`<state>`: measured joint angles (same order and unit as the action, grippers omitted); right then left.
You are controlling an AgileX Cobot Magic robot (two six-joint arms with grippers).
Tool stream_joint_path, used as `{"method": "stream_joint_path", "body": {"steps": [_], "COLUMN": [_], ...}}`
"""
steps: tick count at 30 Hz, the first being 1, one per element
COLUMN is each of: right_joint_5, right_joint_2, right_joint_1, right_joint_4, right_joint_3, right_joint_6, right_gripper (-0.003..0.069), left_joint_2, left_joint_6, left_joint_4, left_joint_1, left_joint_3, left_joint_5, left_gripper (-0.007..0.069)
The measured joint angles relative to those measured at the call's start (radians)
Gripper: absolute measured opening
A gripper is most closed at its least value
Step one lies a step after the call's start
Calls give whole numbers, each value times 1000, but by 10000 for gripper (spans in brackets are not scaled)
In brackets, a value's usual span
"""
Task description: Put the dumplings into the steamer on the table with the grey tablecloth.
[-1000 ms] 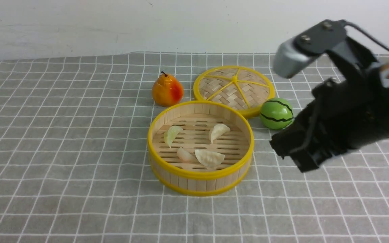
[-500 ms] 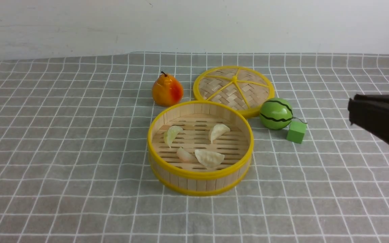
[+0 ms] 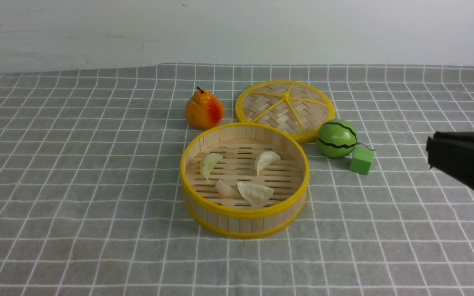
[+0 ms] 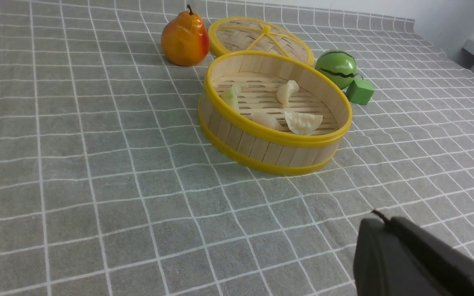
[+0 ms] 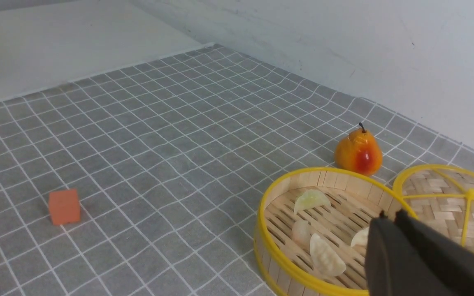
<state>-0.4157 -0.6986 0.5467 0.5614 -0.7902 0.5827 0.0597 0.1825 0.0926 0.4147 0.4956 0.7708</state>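
We count four dumplings (image 3: 255,193) inside the bamboo steamer (image 3: 243,211); nothing seems left. Left gripper (image 4: 379,216) closed; right gripper's (image 5: 391,218) jaws, closed too.

4 dumplings (image 4: 303,122) in steamer (image 4: 276,142), lid (image 4: 257,37) off

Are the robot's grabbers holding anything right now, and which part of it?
Nothing is held. The left gripper is shut on nothing, the right gripper has nothing at its tips, and all four dumplings lie in the steamer.
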Motion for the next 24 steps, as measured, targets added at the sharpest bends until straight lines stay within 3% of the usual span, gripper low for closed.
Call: {"method": "stream_joint_path", "body": {"steps": [7,13,16,17,21,24], "right_joint_5": [44,270,316,311,227,151], "right_joint_2": [17,170,296,365,536,620], "right_joint_1": [0,-58,-180,-259,-430,-503], "right_joint_4": [7,-87,-215,-301,-497,-561], "right_joint_3": [83,336,473,538,664,721], "right_joint_6": [-8,-149,-313,-402,-660,-767], "right_gripper": [-3,-22,-22,-22,-22,-22], "left_joint_2": [0,0,0,0,0,0], "left_joint_6": [0,0,0,0,0,0], "left_joint_4": [0,0,0,0,0,0], "left_joint_1": [0,0,0,0,0,0], "left_joint_3": [0,0,0,0,0,0], "left_joint_5": [0,0,0,0,0,0], "left_gripper": [-14,-11,-9,-9,-9,-8]}}
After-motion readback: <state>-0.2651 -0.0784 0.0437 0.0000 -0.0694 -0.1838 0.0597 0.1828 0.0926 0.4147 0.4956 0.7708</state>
